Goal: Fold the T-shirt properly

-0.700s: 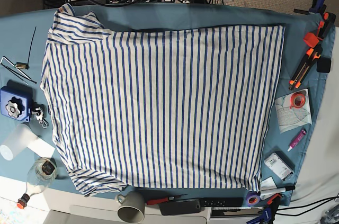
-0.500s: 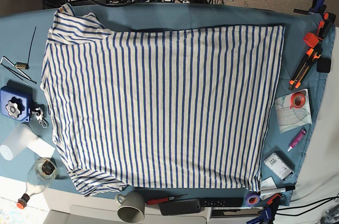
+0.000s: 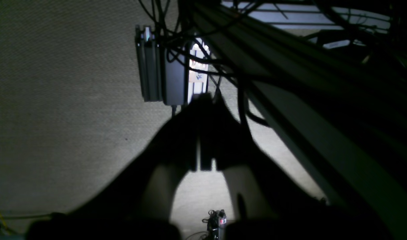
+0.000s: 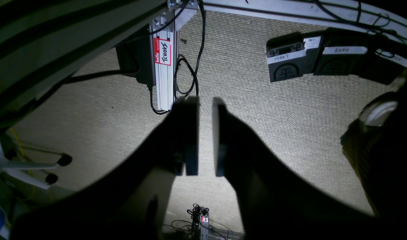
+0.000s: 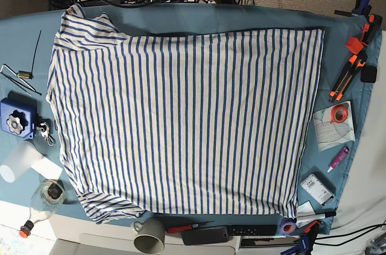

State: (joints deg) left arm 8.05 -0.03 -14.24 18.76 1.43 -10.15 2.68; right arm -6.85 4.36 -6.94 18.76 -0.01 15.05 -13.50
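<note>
The T-shirt point(image 5: 181, 116), white with thin blue stripes, lies spread flat over most of the teal table cloth point(image 5: 241, 17) in the base view, its sleeves at the left. Parts of both arms show at the top edge of that view. The left wrist view has my left gripper point(image 3: 203, 100) shut, fingers pressed together with nothing between them, hanging over carpet floor. In the right wrist view, my right gripper point(image 4: 205, 101) stands open by a narrow gap, empty, also over carpet. The shirt is out of both wrist views.
Left of the shirt are a blue device point(image 5: 16, 117), a plastic cup point(image 5: 17, 161) and a glass bottle point(image 5: 43, 199). A grey mug point(image 5: 149, 235) sits at the front edge. Orange clamps point(image 5: 356, 56), a tape roll point(image 5: 341, 113) and a pink marker point(image 5: 338, 158) lie on the right.
</note>
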